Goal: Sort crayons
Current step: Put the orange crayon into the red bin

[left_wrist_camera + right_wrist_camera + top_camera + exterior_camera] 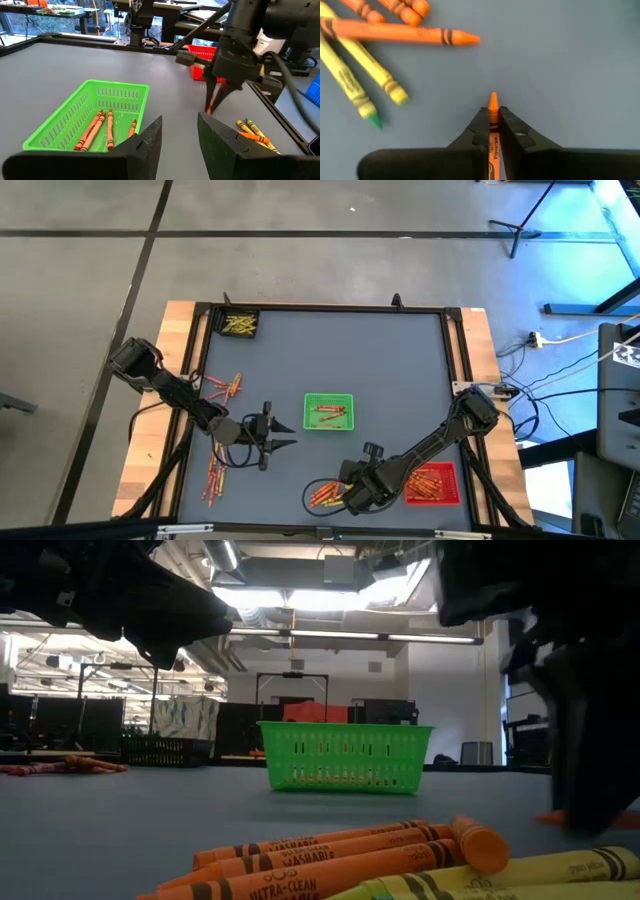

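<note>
My right gripper (pixel 493 114) is shut on an orange crayon (pixel 493 101), at the table's near edge beside a loose pile of orange, yellow and green crayons (pixel 325 494). The green tray (pixel 328 412) in the middle holds a few orange crayons (pixel 95 127) lying flat on its floor. Orange crayons lie in the red tray (pixel 432 483) at the near right. My left gripper (pixel 276 436) hangs open left of the green tray, with nothing between its fingers. My right gripper pinches the orange crayon between its two fingers (pixel 479 127), which stand across it. The crayon sticks out on both sides of the fingertips. The fingers come steeply from above, and the crayon is held about level. Whether the tip touches the table cannot be told.
A dark tray (pixel 238 324) with yellow crayons stands in the far left corner. More red and orange crayons lie loose at the left (pixel 225 387) and near left (pixel 213 475). A raised black frame (pixel 330 307) runs around the grey table.
</note>
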Available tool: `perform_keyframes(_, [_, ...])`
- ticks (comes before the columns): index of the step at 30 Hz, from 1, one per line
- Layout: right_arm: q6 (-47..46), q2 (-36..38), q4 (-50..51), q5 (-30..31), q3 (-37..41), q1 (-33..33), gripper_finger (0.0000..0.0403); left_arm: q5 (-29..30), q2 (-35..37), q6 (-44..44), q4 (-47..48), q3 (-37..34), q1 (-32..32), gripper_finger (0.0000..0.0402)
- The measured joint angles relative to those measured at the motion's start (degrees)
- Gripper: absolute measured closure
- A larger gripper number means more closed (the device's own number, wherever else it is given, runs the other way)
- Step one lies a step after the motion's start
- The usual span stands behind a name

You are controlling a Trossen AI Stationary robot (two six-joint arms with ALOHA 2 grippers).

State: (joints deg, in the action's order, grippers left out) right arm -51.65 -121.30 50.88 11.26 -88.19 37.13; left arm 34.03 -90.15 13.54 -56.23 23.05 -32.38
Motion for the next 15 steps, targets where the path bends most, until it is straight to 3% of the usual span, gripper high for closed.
perform_keyframes(15, [-5.93, 13.26, 9.08, 1.68, -0.21, 4.99, 0.0382, 0.02, 0.0, 0.45, -0.17, 0.0, 0.0, 0.0292])
